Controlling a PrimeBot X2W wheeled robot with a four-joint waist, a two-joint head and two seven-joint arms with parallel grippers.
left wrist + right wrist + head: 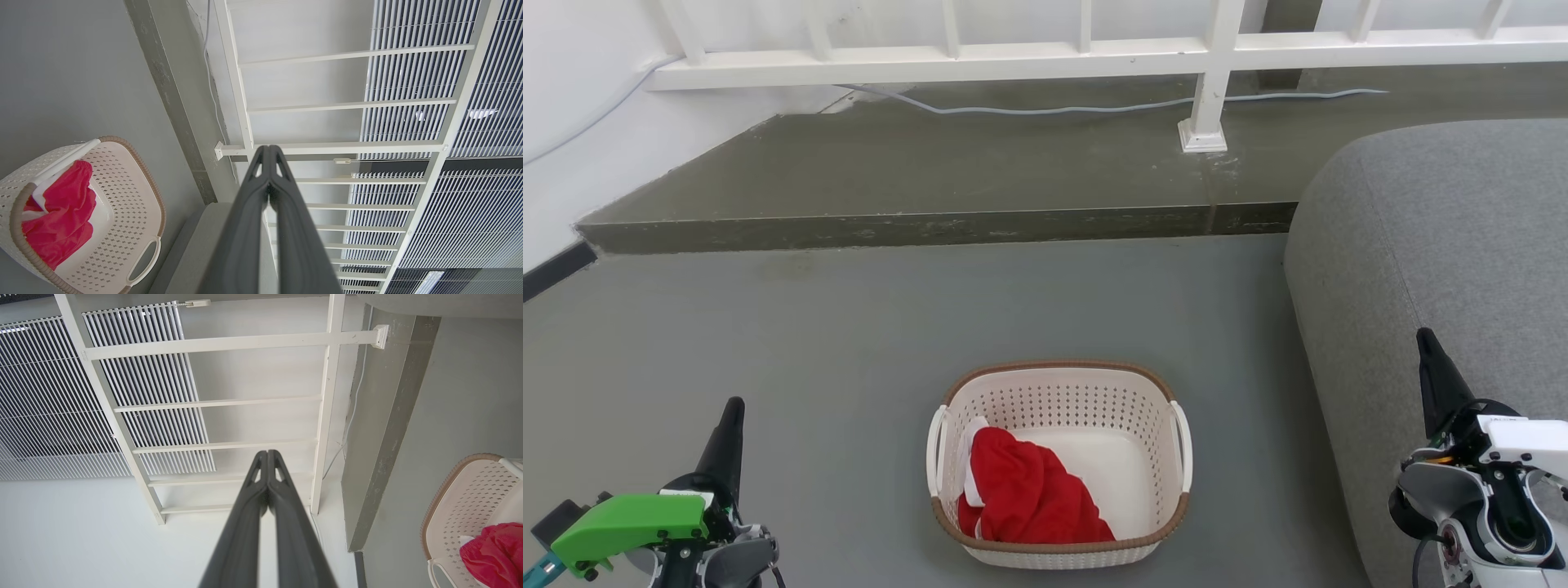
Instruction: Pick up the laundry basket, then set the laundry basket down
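Laundry basket (1062,404) stands upright on the grey floor (768,343), red cloth (1029,490) inside, near the grey sofa (1445,245). Left pincer (731,429) and right pincer (1433,367) flank it, well apart from its handles, each with fingers pressed together, empty.

1. Your head view is bright and evenly lit by soft, diffuse light; the floor (849,343) shows no hard shadows.
2. The laundry basket (1058,400) throws only a faint, soft-edged shadow round its base.
3. The white railing (1013,61) sits close to overexposure, yet its edges stay sharp.
4. Both wrist views bend straight lines: you see the railing bars splay toward the frame edges.
5. The left tool (269,149) and right tool (267,452) read dark and go soft near the bottom edge, close to the lens.
6. Pale glare patches show among the slats (449,122) in the left wrist view.
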